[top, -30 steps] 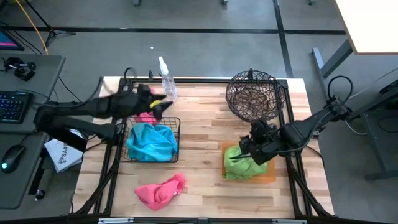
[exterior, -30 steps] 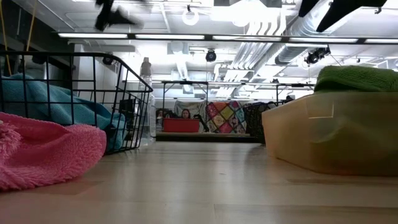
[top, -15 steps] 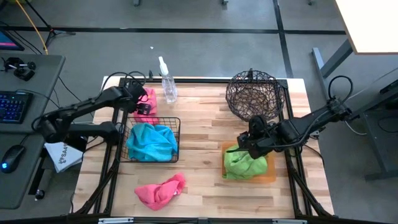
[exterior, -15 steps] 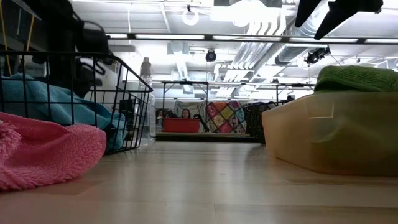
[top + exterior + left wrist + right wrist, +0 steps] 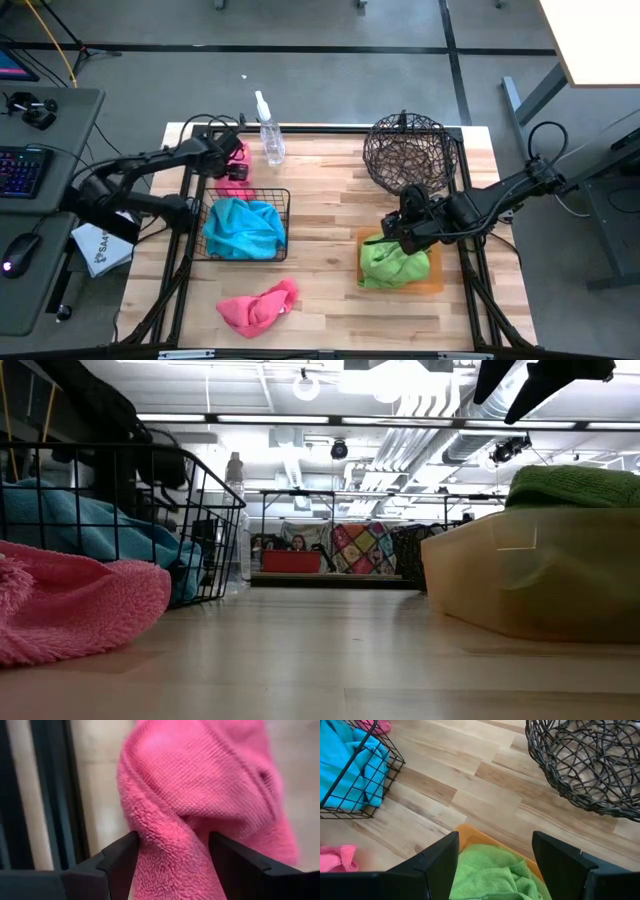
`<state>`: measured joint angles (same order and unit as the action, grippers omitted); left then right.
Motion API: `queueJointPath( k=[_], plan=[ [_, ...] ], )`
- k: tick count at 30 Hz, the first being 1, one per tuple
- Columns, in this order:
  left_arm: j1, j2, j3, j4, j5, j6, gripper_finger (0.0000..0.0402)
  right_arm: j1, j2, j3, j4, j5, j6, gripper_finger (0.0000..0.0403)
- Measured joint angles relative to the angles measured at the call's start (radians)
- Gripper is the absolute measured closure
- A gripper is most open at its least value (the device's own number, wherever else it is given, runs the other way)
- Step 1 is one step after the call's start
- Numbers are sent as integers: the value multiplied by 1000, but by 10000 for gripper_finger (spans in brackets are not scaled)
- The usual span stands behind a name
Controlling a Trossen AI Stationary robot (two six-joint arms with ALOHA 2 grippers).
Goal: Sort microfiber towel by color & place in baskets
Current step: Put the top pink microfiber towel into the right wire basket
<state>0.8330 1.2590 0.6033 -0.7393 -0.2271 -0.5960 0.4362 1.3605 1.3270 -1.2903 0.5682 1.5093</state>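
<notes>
A pink towel [image 5: 237, 160] lies bunched on the table at the far left, behind the square black wire basket [image 5: 286, 196], which holds a blue towel [image 5: 243, 228]. My left gripper [image 5: 172, 855] points down onto this pink towel, open, with a raised fold between its fingers. A second pink towel [image 5: 257, 307] lies near the front edge. A green towel [image 5: 393, 262] sits in the orange tray [image 5: 434, 286]. My right gripper [image 5: 495, 855] hovers open above the tray's far edge. The round woven basket [image 5: 408, 152] stands at the far right. My left gripper comes at the far pink towel from above, pointing steeply down. A raised fold of the cloth [image 5: 165, 827] stands between the two open fingers, and its pile lies against the inner face of each finger [image 5: 122, 857]. The towel rests on the table.
A clear spray bottle [image 5: 270, 135] stands just right of the far pink towel. The black basket's far rim lies close to my left gripper on the near side. The table's left rail [image 5: 47, 795] runs beside the towel. Bare wood shows in the middle.
My left gripper has swung from above the basket's far rim toward the table's far left corner and dropped onto the pink towel, tipping from nearly level to pointing steeply down. The towels have stayed where they were.
</notes>
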Motion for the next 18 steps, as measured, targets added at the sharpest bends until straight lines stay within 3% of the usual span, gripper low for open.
queueJointPath(
  k=[6,8,10,12,13,18],
  plan=[
    [0,102,0,22,62,57,190,0,0,0,0,0,0,155],
    [-3,108,2,27,77,81,225,0,0,0,0,0,0,155],
    [-17,95,1,28,81,99,284,0,0,0,0,0,0,155],
    [-36,49,-2,27,75,127,360,0,0,0,0,1,0,155],
    [-45,16,-2,37,63,131,379,0,0,0,0,6,-1,155],
    [-67,-183,28,18,34,162,394,0,0,0,8,30,-17,155]
  ],
)
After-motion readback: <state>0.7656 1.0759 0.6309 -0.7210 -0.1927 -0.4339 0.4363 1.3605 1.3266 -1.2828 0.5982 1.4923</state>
